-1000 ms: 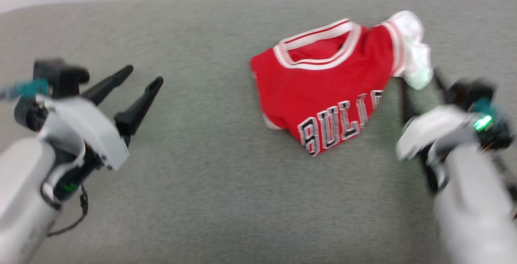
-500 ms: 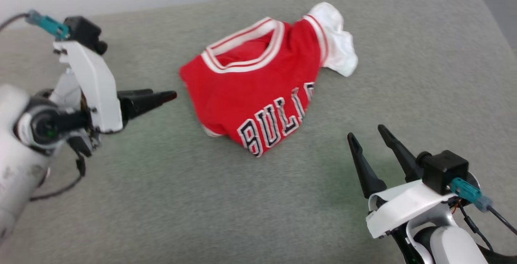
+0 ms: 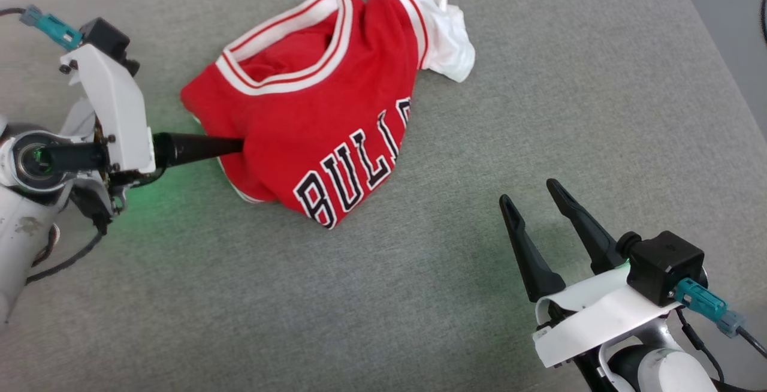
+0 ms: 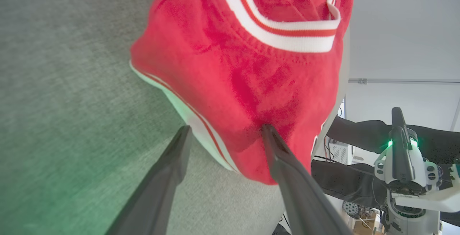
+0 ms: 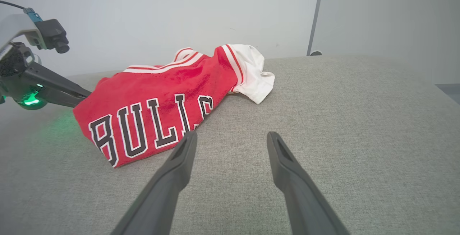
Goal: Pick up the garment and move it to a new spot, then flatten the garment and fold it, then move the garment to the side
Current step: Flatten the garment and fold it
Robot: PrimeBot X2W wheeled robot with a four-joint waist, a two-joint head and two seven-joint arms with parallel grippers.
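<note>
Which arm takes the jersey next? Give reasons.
Left. The left gripper, open, straddles the trimmed edge of the garment, one finger touching red cloth; the right gripper is open, apart from it.

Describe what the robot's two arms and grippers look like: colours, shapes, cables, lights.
The left gripper and right gripper each have two long, tapering black fingers on a white bracket. A black camera box sits on each, with a teal connector and dark cable. The forearms are pale grey; a green light glows at the left wrist.
</note>
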